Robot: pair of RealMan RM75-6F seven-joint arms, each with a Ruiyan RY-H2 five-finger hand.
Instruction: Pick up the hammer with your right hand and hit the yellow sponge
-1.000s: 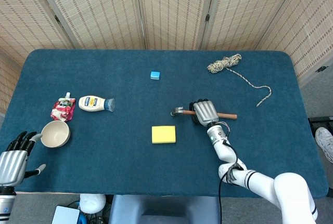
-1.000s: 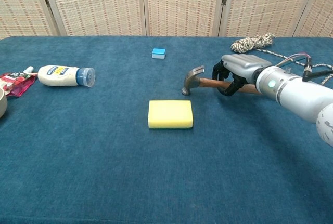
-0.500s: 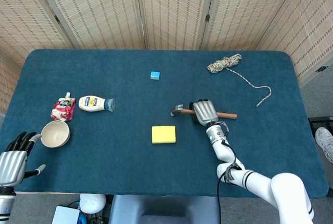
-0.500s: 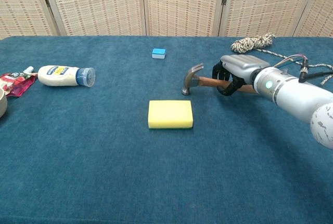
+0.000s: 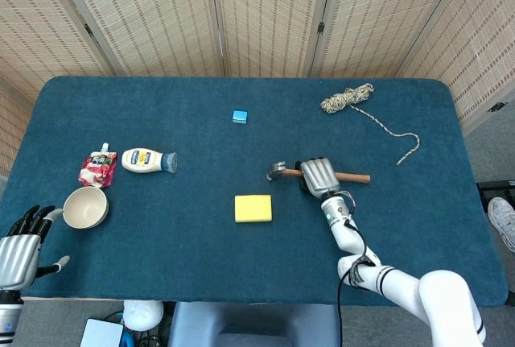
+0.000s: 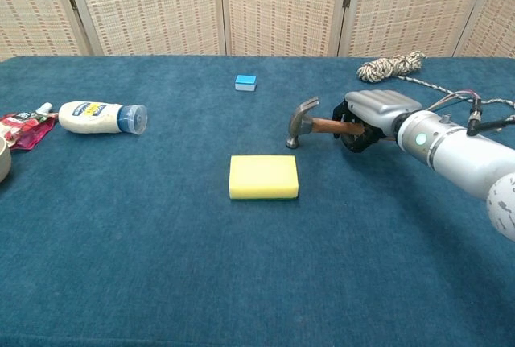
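right robot hand [image 6: 372,111] gripping hammer [image 6: 310,122] handle, beside yellow sponge [image 6: 263,176]

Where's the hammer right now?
In the head view the hammer lies right of centre on the table, gripped by the right hand, just up and right of the sponge.

Mayonnaise bottle [image 5: 148,160] (lying down) beside pouch [image 5: 97,168], bowl [image 5: 84,207].

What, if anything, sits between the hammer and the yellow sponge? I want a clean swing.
Nothing visible. The right hand grips the hammer by its handle, and only bare blue table lies between the hammer's head and the yellow sponge. The small blue block sits farther back, off that path.
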